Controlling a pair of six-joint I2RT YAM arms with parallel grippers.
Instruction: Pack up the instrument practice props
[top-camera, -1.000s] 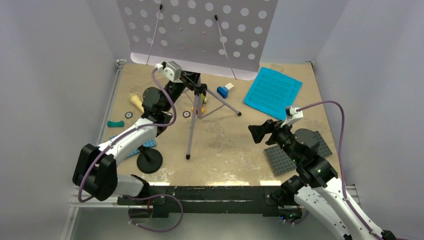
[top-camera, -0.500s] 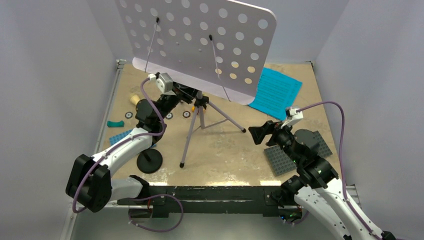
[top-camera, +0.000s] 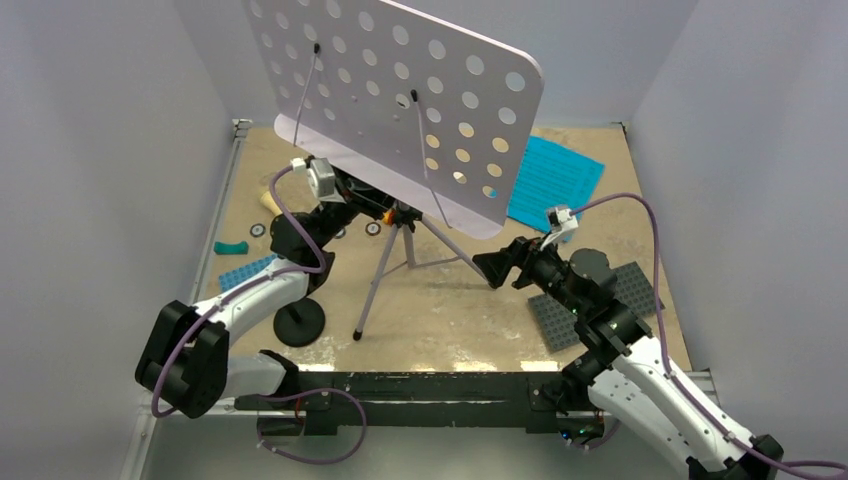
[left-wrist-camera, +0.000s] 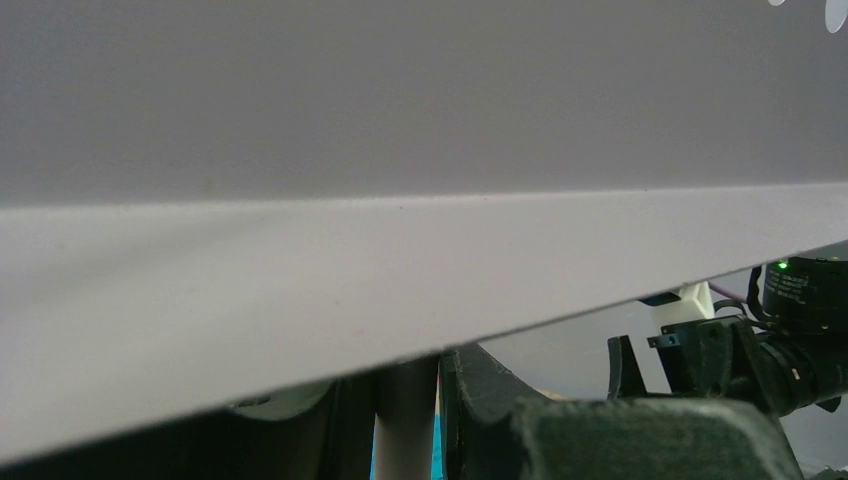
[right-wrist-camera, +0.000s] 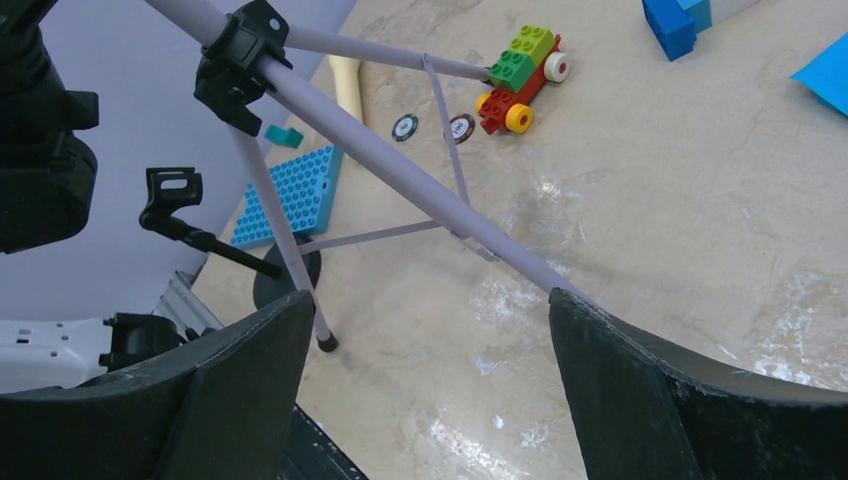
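Top view: music stand leans with its tripod tipped. L gripper clamps its post under the desk, prob. to carry it. Teal pages lie behind-right of the stand, mic stand front-left.
Left wrist: desk fills the view; fingers hug the post.
Right wrist: R gripper is wide open and empty, a stand leg ahead of the jaws, likely to fold it.

Tilted lavender music stand, teal pages flat
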